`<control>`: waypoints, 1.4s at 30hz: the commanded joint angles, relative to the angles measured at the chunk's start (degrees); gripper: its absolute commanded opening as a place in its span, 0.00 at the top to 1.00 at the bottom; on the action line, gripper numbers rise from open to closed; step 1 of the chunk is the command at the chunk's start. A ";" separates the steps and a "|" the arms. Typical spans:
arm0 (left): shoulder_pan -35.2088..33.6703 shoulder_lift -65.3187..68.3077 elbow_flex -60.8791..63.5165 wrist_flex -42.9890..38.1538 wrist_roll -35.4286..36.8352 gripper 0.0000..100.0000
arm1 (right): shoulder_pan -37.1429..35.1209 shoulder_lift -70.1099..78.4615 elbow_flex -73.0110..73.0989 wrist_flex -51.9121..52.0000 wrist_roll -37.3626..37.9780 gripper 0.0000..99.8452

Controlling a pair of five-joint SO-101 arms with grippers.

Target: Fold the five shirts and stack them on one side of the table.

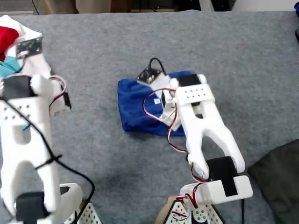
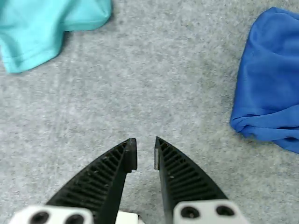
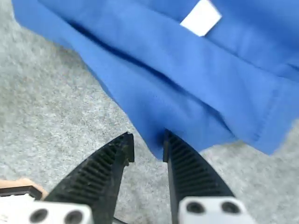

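– Blue shirt [image 1: 135, 109], where does it lie?
– Crumpled near the middle of the grey felt table [image 1: 233, 56], with the right arm stretched over it. In the right wrist view its white label [image 3: 201, 17] faces up among the folds.
– And the right gripper [image 3: 146, 142]?
– Its jaws stand a narrow gap apart just above the felt. A folded edge of the blue shirt reaches the fingertips [image 3: 122, 145], but grey table shows between them, so nothing is clamped.
– The left gripper [image 2: 145, 149]?
– Also only narrowly parted, holding nothing, over bare felt. It sits between a teal shirt [image 2: 42, 28] and the blue one, well apart from both.
– Other garments?
– Red [image 1: 7, 39] and white cloth [image 1: 10, 21] are bunched at the far left corner beside the teal. A dark garment [image 1: 280, 177] lies at the near right edge.
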 commanded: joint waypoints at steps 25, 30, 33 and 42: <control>-2.46 -9.80 5.10 0.53 -1.93 0.92 | 10.07 -7.43 0.48 4.13 6.95 0.99; -2.37 -9.80 5.10 0.53 -1.93 0.92 | 8.75 -13.41 0.75 9.14 8.09 0.99; -2.11 -9.80 5.10 0.53 -1.76 0.92 | 7.69 -14.11 1.54 9.32 9.32 0.98; -2.02 -9.80 5.10 0.53 -1.67 0.92 | 7.43 -14.11 -1.10 8.88 11.87 0.84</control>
